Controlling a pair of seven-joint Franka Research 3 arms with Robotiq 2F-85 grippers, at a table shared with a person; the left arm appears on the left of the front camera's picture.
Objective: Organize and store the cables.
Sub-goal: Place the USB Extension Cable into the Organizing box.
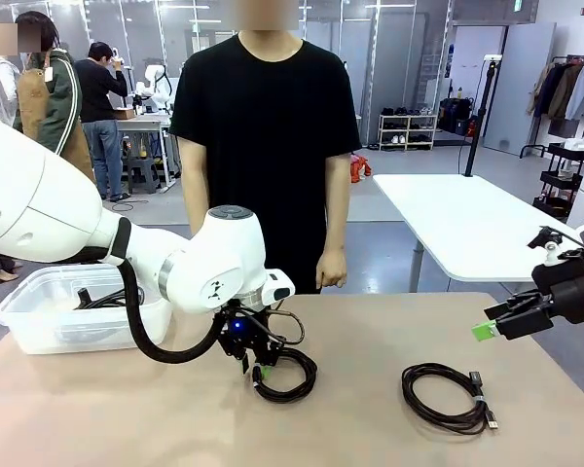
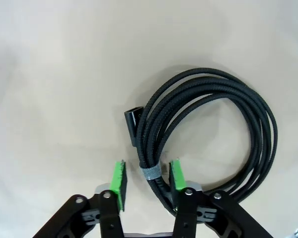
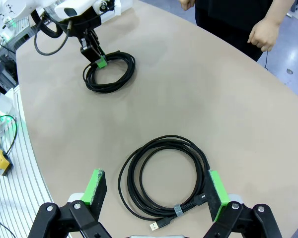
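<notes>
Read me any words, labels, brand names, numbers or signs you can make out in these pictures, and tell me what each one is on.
No text can be read.
Small dark mark on the white left arm: a logo, too small to read.
Green sign near the ceiling: too small to read.
Coiled cables, their plugs and the clear bin: no print visible.

— What's on the table besides the work itself?

— A clear plastic bin at its left end (dark contents, too murky to name).

— And behind?

— A white table, a shoe rack, a black cart under hanging coats, and a red button box.
</notes>
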